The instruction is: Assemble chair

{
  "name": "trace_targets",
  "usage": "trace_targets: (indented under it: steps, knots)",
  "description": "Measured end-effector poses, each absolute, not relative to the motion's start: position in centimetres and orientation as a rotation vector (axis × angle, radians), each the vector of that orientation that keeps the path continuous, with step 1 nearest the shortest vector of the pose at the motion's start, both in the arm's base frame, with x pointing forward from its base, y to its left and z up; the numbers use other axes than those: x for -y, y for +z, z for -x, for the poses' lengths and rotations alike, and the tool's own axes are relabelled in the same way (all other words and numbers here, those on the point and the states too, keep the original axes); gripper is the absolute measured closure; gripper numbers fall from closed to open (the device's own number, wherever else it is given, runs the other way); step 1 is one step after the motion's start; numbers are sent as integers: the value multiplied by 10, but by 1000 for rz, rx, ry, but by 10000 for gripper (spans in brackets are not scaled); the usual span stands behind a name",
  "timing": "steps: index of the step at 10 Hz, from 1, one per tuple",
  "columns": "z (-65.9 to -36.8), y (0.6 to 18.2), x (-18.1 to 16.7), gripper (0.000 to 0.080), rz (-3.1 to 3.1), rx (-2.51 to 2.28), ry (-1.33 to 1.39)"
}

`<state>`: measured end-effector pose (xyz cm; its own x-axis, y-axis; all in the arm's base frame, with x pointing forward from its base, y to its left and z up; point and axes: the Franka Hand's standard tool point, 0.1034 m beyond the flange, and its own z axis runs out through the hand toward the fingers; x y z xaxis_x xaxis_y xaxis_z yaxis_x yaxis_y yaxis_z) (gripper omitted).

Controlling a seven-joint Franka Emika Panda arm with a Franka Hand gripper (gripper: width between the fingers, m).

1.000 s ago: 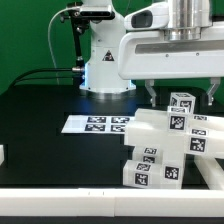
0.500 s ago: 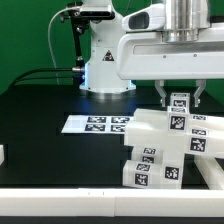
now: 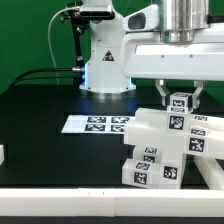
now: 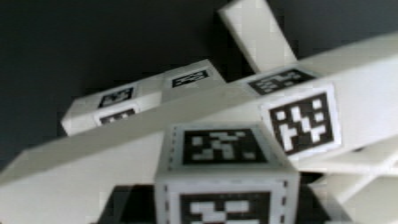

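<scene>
White arm reaches straight down, its gripper (image 3: 180,97) closed on the chair's (image 3: 165,140) topmost tagged block.

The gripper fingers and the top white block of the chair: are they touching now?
Yes. In the exterior view the gripper fingers are closed on the chair's top block; the wrist view does not show the fingertips plainly.

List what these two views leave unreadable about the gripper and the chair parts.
- Wrist view: fingertips are not clearly visible.
- Chair parts, exterior view: cut off by the right edge.
</scene>
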<state>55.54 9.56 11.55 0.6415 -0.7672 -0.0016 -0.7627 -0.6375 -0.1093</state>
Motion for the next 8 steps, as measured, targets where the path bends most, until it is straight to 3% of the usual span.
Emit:
trace_targets:
  steps: [3,5,7,8]
  knots:
    - [-554,115,-99,518,2480,-1720,-35]
    - [-554,114,-99,504,2485,-1715,-34]
    - [-554,114,-99,192,2532,-1645,-39]
    - [-555,116,-101,163,2617,-1520,-39]
